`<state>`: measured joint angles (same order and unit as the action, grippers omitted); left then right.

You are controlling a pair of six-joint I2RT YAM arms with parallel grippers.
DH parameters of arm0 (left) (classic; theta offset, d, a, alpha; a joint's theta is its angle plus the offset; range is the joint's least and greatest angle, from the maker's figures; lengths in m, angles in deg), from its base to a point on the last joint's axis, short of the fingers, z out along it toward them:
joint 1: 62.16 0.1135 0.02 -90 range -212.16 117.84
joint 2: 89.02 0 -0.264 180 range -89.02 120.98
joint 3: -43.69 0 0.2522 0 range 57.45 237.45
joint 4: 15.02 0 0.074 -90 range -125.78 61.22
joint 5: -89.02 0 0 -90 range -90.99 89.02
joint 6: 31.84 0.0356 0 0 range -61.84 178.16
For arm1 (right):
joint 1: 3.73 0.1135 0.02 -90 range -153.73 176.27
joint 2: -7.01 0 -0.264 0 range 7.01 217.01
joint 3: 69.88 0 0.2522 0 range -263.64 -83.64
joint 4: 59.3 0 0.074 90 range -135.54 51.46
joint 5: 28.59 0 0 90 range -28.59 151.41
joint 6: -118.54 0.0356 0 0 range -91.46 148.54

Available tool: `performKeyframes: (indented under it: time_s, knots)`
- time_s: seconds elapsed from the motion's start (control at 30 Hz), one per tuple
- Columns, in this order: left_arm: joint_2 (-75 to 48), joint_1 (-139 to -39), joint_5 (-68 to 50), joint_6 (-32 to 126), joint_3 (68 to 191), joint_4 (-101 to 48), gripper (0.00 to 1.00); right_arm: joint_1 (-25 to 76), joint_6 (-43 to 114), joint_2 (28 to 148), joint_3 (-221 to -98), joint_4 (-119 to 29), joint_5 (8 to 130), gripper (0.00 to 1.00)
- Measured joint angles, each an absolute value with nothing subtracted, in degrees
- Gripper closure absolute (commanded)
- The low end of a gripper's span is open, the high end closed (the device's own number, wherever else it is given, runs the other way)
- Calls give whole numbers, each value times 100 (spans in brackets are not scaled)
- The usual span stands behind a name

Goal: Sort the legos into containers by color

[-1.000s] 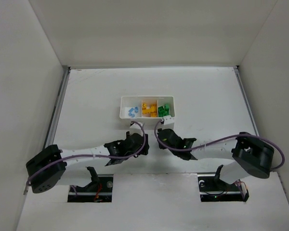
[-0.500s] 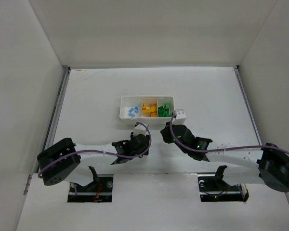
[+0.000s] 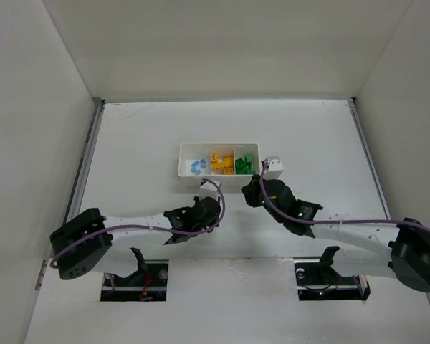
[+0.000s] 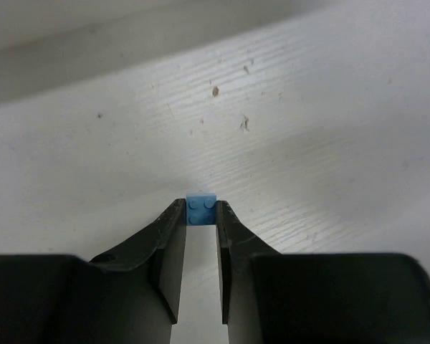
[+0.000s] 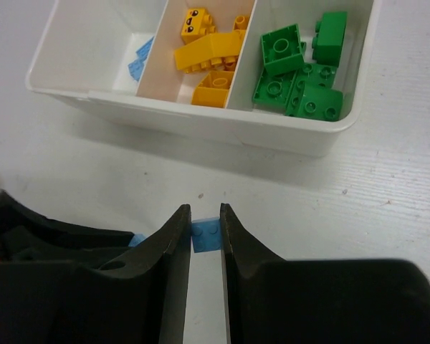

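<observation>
Widest of all, a white bench (image 3: 308,136), boxed in by plain white walls (image 3: 222,50) at the back and both sides; close up, grained and flecked with a few small dark specks. Bolted at the near edge, left arm (image 3: 136,226) laid low and stretched rightward and forward, right arm (image 3: 344,229) stretched leftward the same way, wrists close together just short of the tray, purple cables (image 3: 216,192) looped along each. Near the bench's middle, white tray (image 5: 287,136) with three compartments side by side: green legos (image 5: 294,79) heaped in the right one, yellow-orange legos (image 5: 208,54) in the middle, pale blue legos (image 5: 140,61) in the left, these last in plain view from above. Left end effector (image 4: 201,209) low over the bench, fingers nearly together, pinching a pale blue brick (image 4: 201,208) at the very tips, at least three studs showing. Right end effector (image 5: 205,213) pointed at the tray's near wall, in front of the middle compartment, fingers close together and clamped on a second blue brick (image 5: 205,236), only one face showing between them. At the lower left of the right wrist view, dark bulk of the left end effector, cut off by the edge, a sliver of blue at its tip. From above, fingertips and held bricks too small and too covered by the wrists to make out.
</observation>
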<state>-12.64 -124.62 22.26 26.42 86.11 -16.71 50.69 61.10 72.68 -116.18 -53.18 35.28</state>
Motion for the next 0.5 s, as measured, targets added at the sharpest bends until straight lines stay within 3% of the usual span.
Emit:
performKeyframes:
  time_s: [0.27, 0.5]
  knots:
    - [-3209, -11777, 2390, 2460, 8240, -1752, 86, 4966, 6121, 8293, -12433, -5814, 3946, 77]
    - [-4353, -11080, 2296, 2170, 7879, -2211, 86, 4881, 6134, 9863, -13856, -6282, 4376, 75]
